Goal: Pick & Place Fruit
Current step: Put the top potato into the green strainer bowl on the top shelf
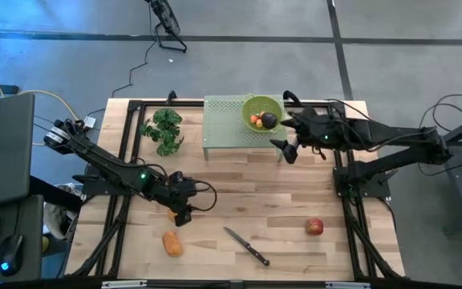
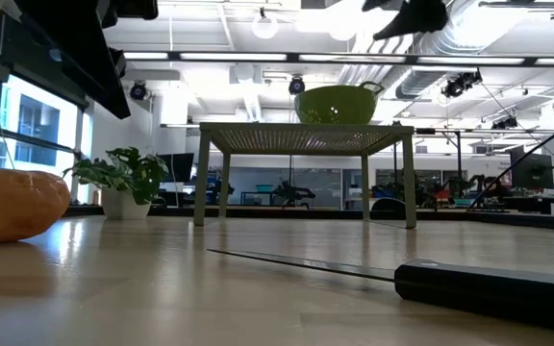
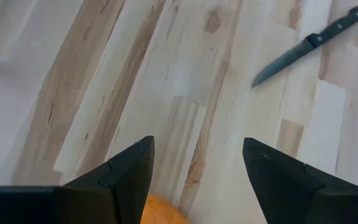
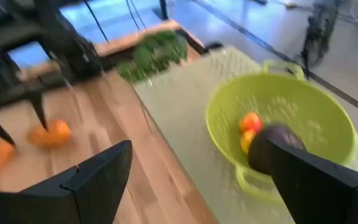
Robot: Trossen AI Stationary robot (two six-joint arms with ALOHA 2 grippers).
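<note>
One orange oblong fruit [image 1: 172, 215] lies on the table under my left gripper [image 1: 181, 207], which is open; in the left wrist view the fruit [image 3: 163, 213] shows low between the fingers. A second orange one [image 1: 172, 243] lies nearer the front edge. A red apple [image 1: 315, 227] rests at the right front. A dark purple fruit [image 1: 269, 120] and small red-orange ones [image 4: 250, 124] lie in the green bowl [image 1: 251, 103]. My right gripper [image 1: 287, 125] stands open beside the bowl. My left gripper points slanting down over the orange fruit [image 3: 163, 213], which lies on the table well below the fingers. The fruit is narrower than the gap, and neither finger touches it.
The bowl stands on a green perforated stand [image 1: 227, 128] at the back middle. A leafy green bunch [image 1: 164, 131] is at the back left. A black-handled knife [image 1: 247, 246] lies at the front middle. Bare wood stretches between the stand and the knife.
</note>
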